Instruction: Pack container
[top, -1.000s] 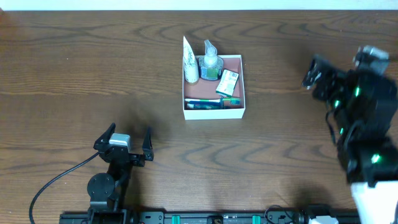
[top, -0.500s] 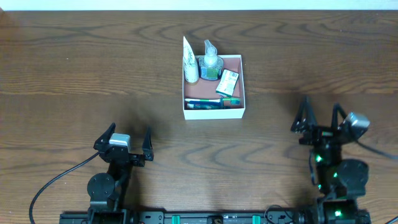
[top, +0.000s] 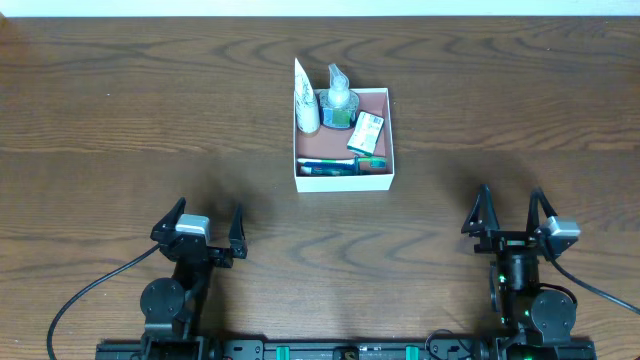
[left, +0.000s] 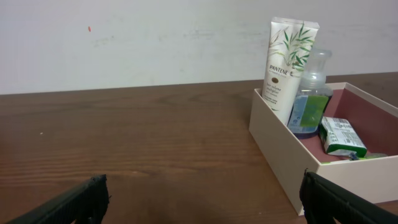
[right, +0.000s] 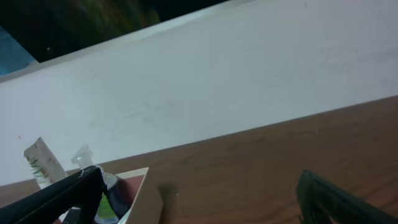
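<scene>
**While both arms sit at the near edge, container stands loaded**

As seen from overhead, the container (top: 344, 182) rests on the table (top: 120, 100) at centre, towards the far side, well apart from both arms. Inside it are a white tube (top: 305, 100) upright in the far-left corner, a pump bottle (top: 340, 98) beside it, a green-and-white soap box (top: 365, 132) on the floor, and a long flat item (top: 330, 167) along the near wall, too small to identify. The left gripper (top: 209, 210) and right gripper (top: 510, 195) both show jaws spread apart and nothing between them.

Left wrist view: fingers (left: 81, 202) stand wide at the frame's lower corners, empty. The box lies ahead to the right, with the tube rising well above its wall.

Right wrist view: fingers (right: 339, 199) likewise stand apart and empty. Only the box's far-right corner and the tops of the tube and bottle show at lower left.

Assessment: no toiletry shows outside the box, so packing appears complete or at its closing step. Any further move calls for first finding an item to pick, and none is in view. The tall tube would obstruct a lid
</scene>
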